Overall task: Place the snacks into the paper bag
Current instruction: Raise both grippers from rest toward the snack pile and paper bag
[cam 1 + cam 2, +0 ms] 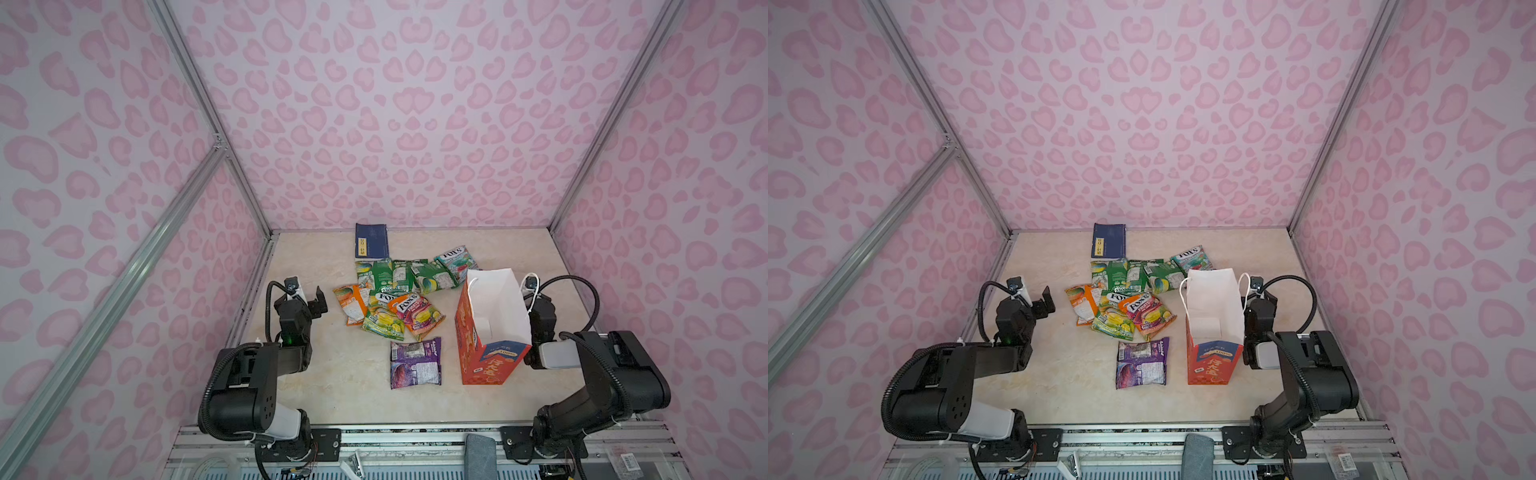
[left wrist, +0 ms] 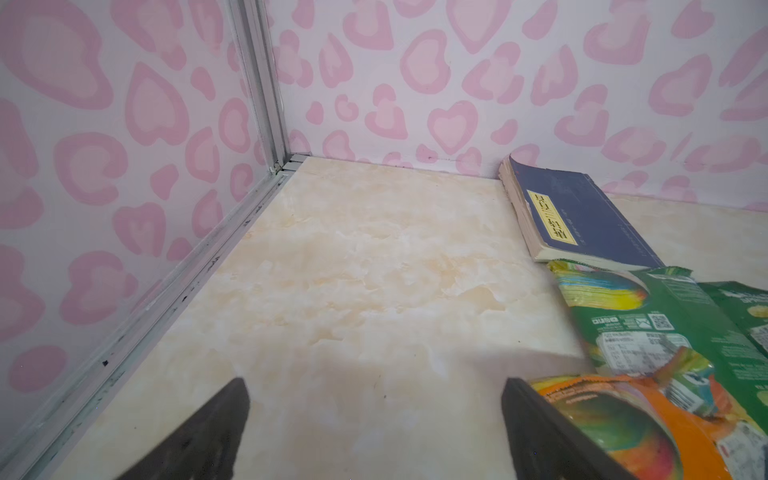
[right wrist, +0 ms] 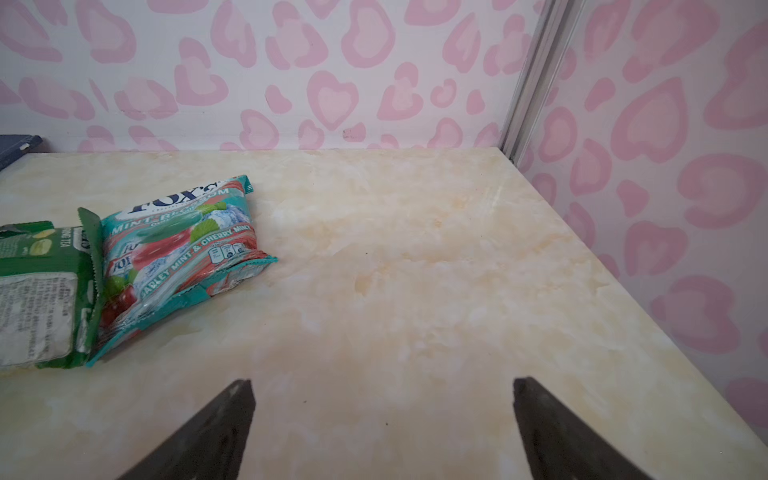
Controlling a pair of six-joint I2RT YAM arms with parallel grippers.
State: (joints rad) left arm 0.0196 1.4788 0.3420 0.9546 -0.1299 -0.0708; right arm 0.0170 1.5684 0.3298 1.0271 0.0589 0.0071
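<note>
The snacks [image 1: 395,295] lie in a loose pile of several green, orange, yellow-green and teal packets mid-table, with a purple packet [image 1: 415,363] apart nearer the front. The paper bag [image 1: 469,336] stands upright and open, right of the pile. My left gripper [image 1: 311,297] is open just left of the pile, above bare table; in the left wrist view it [image 2: 376,399] holds nothing, and an orange packet [image 2: 648,424] lies beside one finger. My right gripper [image 1: 1264,296] is behind the bag, partly hidden by it. In the right wrist view it [image 3: 382,399] is open over bare table near a teal packet [image 3: 178,257].
A dark-blue book with a yellow label [image 1: 372,241] lies against the back wall, just behind the pile. Pink patterned walls close the table on three sides. A metal rail [image 1: 415,436] with a grey cloth [image 1: 480,455] runs along the front edge.
</note>
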